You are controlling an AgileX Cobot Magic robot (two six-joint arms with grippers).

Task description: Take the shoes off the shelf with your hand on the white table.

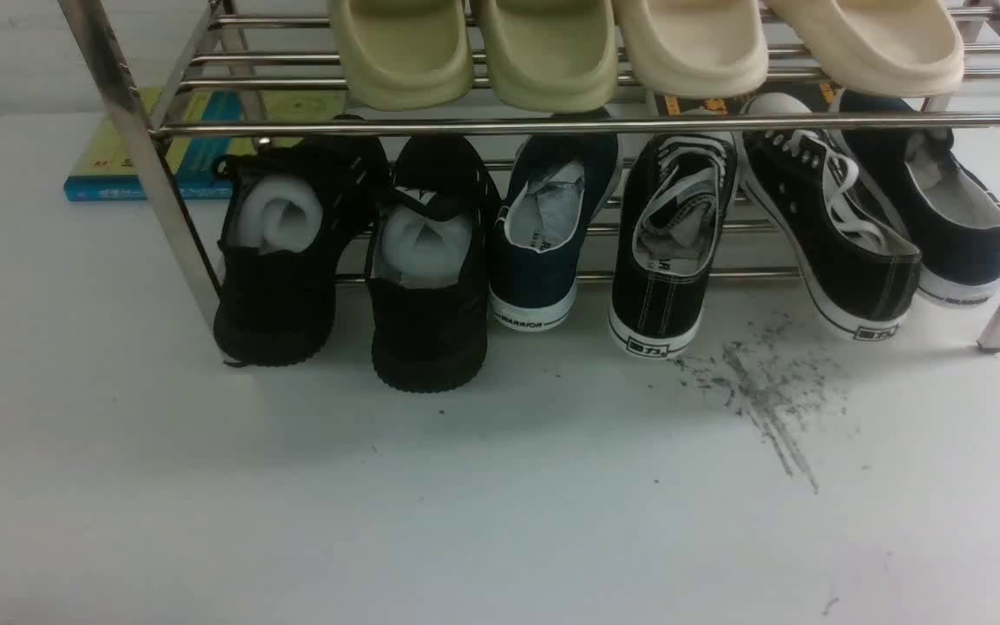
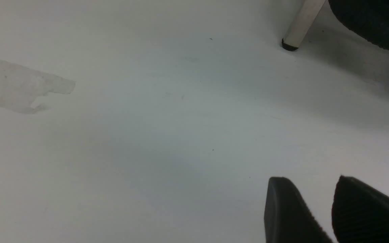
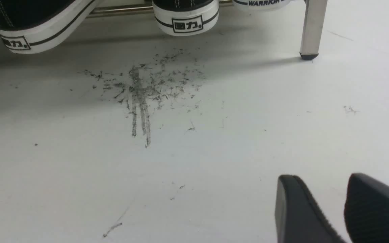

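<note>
The steel shelf stands on the white table. On its lower tier, one navy slip-on shoe with a WARRIOR sole sits in the middle. The other navy shoe is at the far right; its sole edge shows in the right wrist view. Neither arm shows in the front view. My left gripper hangs low over bare table near the shelf's leg, jaws slightly apart and empty. My right gripper hangs over the table in front of the scuff streaks, jaws slightly apart and empty.
Two black mesh shoes fill the lower left. Two black lace-up sneakers sit between the navy shoes. Green and cream slippers line the top tier. A blue-green book lies behind the shelf at left.
</note>
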